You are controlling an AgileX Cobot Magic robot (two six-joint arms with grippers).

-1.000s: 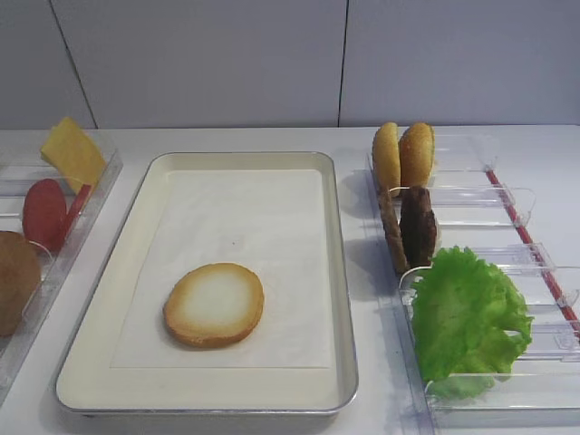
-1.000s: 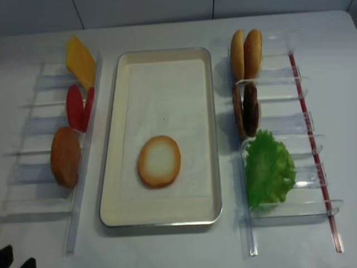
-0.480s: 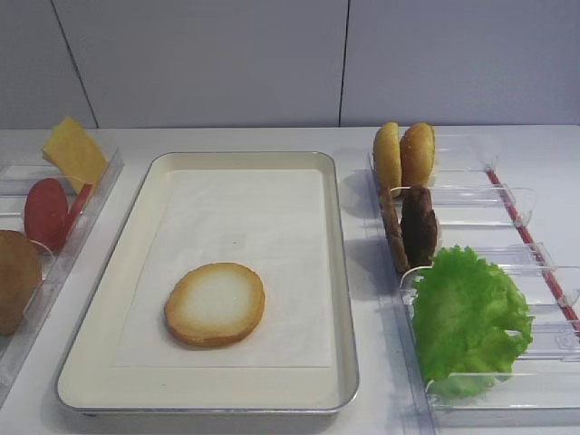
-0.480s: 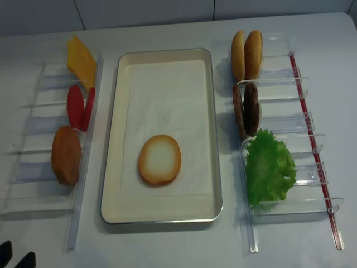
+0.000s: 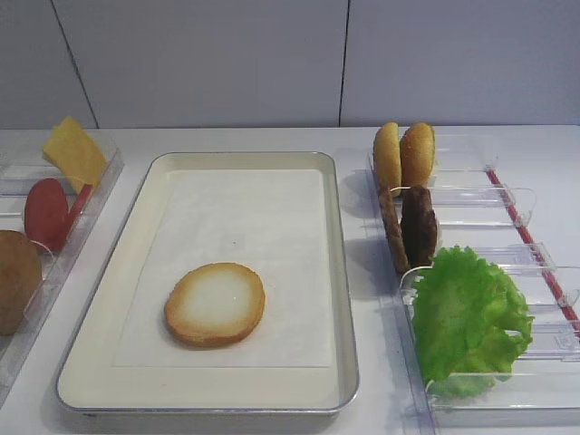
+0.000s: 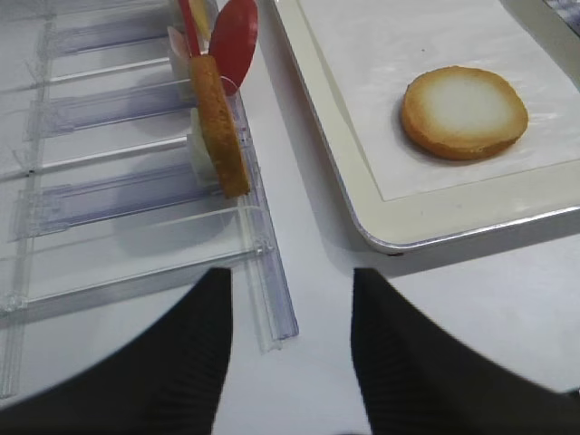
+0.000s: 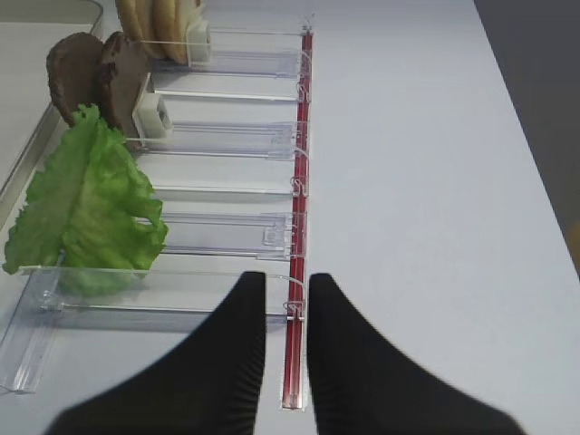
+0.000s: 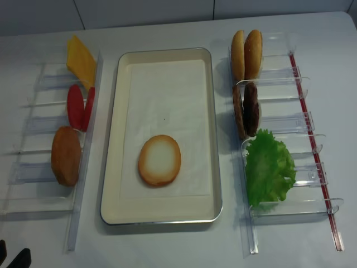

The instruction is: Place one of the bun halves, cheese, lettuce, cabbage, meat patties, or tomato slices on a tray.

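A pale bun half [image 5: 215, 304] [image 8: 159, 160] [image 6: 464, 111] lies flat on the cream tray [image 5: 337, 272] [image 8: 114, 139], near its front. The yellow cheese [image 5: 72, 152] and red tomato slices [image 5: 45, 213] [image 6: 236, 41] stand in the left rack. Two meat patties [image 5: 412, 227] [image 7: 91, 77] and the lettuce [image 5: 469, 313] [image 7: 86, 204] sit in the right rack. My left gripper [image 6: 290, 276] [image 8: 12, 257] is open and empty, raised at the front left, past the rack's end. My right gripper [image 7: 285, 281] holds nothing, its jaws almost together over the right rack's red strip.
A brown domed bun piece [image 5: 16, 281] [image 6: 219, 127] stands in the left clear rack [image 8: 33, 167]. Two small golden-orange buns [image 5: 403, 154] stand at the back of the right clear rack [image 8: 290, 120]. A grey wall runs behind the white table.
My left gripper's fingertips have slipped slightly lower at the bottom left edge of the overhead view. The food and the tray have not moved.
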